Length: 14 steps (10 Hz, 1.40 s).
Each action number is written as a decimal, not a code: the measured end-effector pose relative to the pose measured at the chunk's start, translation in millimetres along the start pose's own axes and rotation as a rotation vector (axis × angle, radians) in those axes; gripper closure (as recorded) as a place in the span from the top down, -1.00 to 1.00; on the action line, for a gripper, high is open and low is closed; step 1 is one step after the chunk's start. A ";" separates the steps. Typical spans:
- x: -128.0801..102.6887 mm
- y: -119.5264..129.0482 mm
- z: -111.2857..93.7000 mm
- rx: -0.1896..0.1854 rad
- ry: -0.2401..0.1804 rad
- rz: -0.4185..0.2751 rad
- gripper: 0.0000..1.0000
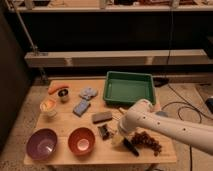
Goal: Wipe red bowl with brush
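Observation:
The red bowl (81, 140) sits near the front edge of the wooden table (60, 125), left of centre, with a pale inner bottom. Just right of it the dark brush (105, 132) lies flat, its bristled head toward the bowl and its black handle running to the front right. My white arm reaches in from the right. My gripper (116, 136) hangs open low over the middle of the brush, and the wrist hides most of the fingers. The brush still rests on the table.
A purple bowl (41, 144) stands left of the red bowl. A grey block (101, 117), two blue-grey sponges (81, 107), a white-orange cup (48, 106), a small tin (63, 95) and a carrot (57, 88) lie behind. A green tray (129, 87) is at the back right, a dark grape cluster (146, 140) at the front right.

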 end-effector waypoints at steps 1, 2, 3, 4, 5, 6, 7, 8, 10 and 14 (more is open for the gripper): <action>-4.2 -0.4 1.3 0.003 -0.006 0.006 0.60; -6.6 -0.8 2.5 0.005 -0.010 0.010 0.60; -9.1 -1.7 4.2 0.008 -0.015 0.013 0.60; -10.8 -2.6 6.0 0.013 -0.018 0.015 0.60; -12.1 -3.2 7.5 0.016 -0.021 0.017 0.60; -13.6 -3.6 9.0 0.019 -0.023 0.019 0.56; -15.3 -4.3 11.0 0.023 -0.027 0.021 0.36; -16.1 -4.4 12.3 0.025 -0.029 0.022 0.18; -16.2 -5.1 14.3 0.030 -0.029 0.025 -0.20; -16.8 -6.3 11.6 0.034 -0.034 0.022 -0.97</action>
